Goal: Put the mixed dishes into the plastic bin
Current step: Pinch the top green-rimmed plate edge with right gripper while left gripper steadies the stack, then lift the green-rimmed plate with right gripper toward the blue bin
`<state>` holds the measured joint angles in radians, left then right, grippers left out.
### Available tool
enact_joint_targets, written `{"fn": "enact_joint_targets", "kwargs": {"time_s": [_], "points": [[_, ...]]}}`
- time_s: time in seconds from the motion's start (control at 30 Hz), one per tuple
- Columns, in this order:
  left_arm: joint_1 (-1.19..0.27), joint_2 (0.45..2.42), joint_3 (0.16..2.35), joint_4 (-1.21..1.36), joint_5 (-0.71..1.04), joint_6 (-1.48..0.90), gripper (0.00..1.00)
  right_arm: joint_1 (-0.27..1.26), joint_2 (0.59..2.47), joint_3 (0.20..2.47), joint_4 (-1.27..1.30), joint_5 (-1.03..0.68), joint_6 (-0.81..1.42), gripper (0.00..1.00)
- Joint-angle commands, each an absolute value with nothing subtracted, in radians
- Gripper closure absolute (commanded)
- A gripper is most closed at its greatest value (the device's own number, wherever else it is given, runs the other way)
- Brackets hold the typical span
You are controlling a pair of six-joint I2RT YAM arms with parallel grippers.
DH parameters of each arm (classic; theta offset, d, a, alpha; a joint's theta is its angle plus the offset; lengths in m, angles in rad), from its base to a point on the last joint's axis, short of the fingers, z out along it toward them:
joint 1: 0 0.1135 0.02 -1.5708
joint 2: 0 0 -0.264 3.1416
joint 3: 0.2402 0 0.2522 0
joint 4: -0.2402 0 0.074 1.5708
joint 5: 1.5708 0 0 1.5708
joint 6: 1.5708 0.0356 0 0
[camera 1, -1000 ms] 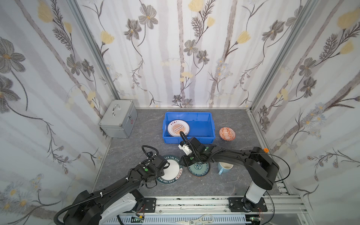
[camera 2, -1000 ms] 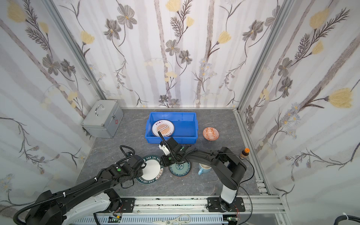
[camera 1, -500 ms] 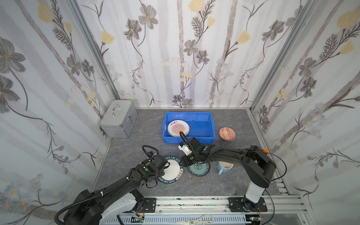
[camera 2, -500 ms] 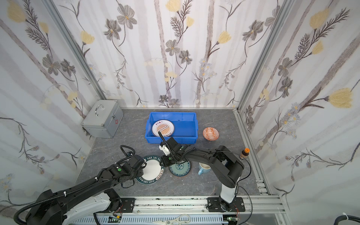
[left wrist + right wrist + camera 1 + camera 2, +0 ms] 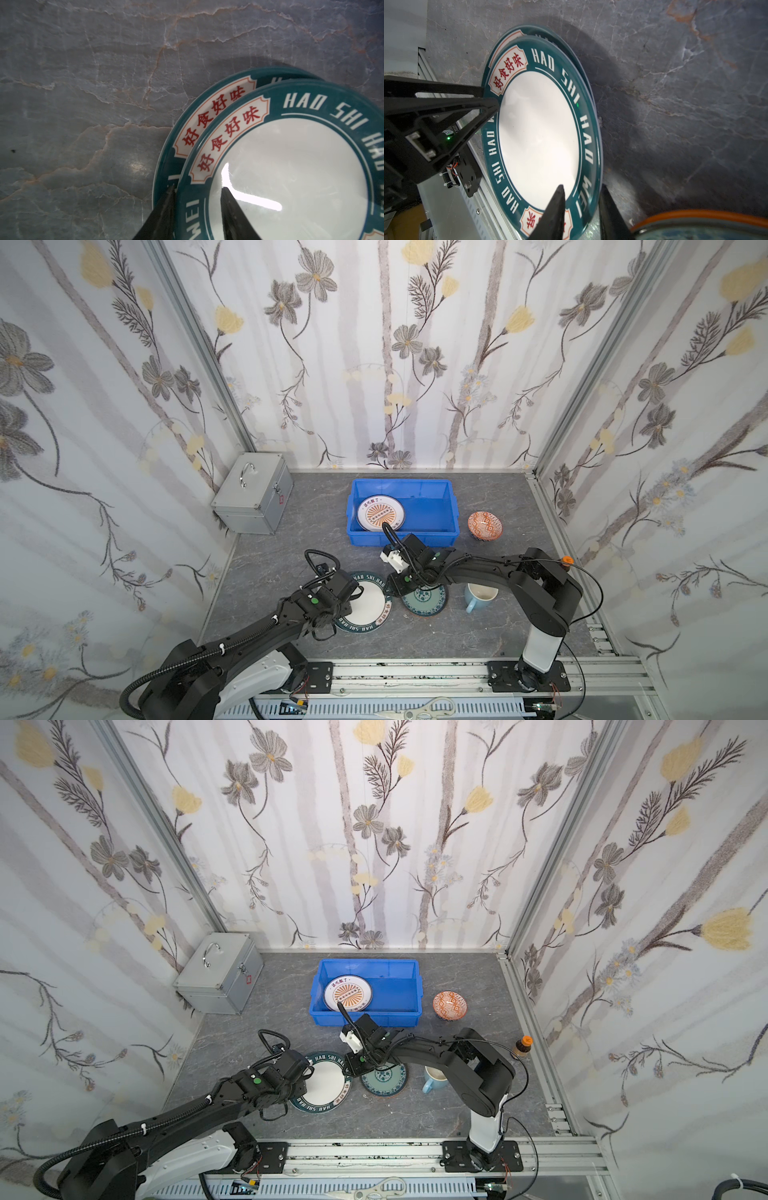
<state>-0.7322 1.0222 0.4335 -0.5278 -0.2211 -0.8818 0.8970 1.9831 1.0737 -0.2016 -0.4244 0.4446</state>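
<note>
Two white plates with dark lettered rims lie stacked and offset near the front; the top plate (image 5: 368, 608) (image 5: 328, 1085) (image 5: 291, 166) (image 5: 539, 135) covers most of the lower plate (image 5: 164, 166). My left gripper (image 5: 356, 594) (image 5: 308, 1073) (image 5: 198, 188) straddles the top plate's left rim, one finger under it and one over the white centre, still open. On the opposite rim my right gripper (image 5: 392, 590) (image 5: 352, 1067) (image 5: 582, 187) stands astride too, open. A teal patterned plate (image 5: 426, 599) on an orange plate (image 5: 695, 215), a pale blue mug (image 5: 480, 595) and a small orange-patterned bowl (image 5: 485, 524) sit to the right. The blue plastic bin (image 5: 432, 510) holds the sunburst plate (image 5: 381, 512).
A silver metal case (image 5: 251, 493) stands at the back left against the wall. A small bottle with an orange cap (image 5: 524, 1046) is by the right rail. Scissors (image 5: 415, 713) lie on the front rail. The right arm stretches low over the teal plate and mug.
Both grippers' jaws have narrowed around the top lettered plate's rim. The arms and dishes have hardly moved.
</note>
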Motion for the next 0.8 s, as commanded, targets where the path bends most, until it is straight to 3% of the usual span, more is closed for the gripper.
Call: {"fn": "enact_joint_targets", "kwargs": {"time_s": [0.0, 0.2, 0.57, 0.63, 0.77], "points": [[-0.734, 1.03, 0.43, -0.486, -0.212, -0.885, 0.63, 0.897, 1.991, 1.085, -0.139, -0.465, 0.451, 0.71], [-0.734, 1.057, 0.431, -0.468, -0.204, -0.882, 0.67, 0.894, 1.989, 1.085, -0.141, -0.462, 0.451, 0.71], [-0.734, 1.068, 0.439, -0.452, -0.202, -0.874, 0.65, 0.885, 1.987, 1.092, -0.143, -0.474, 0.45, 0.91], [-0.733, 1.066, 0.443, -0.455, -0.206, -0.871, 0.6, 0.878, 1.983, 1.096, -0.149, -0.478, 0.45, 0.92], [-0.733, 1.057, 0.457, -0.473, -0.219, -0.863, 0.35, 0.86, 1.97, 1.108, -0.166, -0.489, 0.44, 0.92]]}}
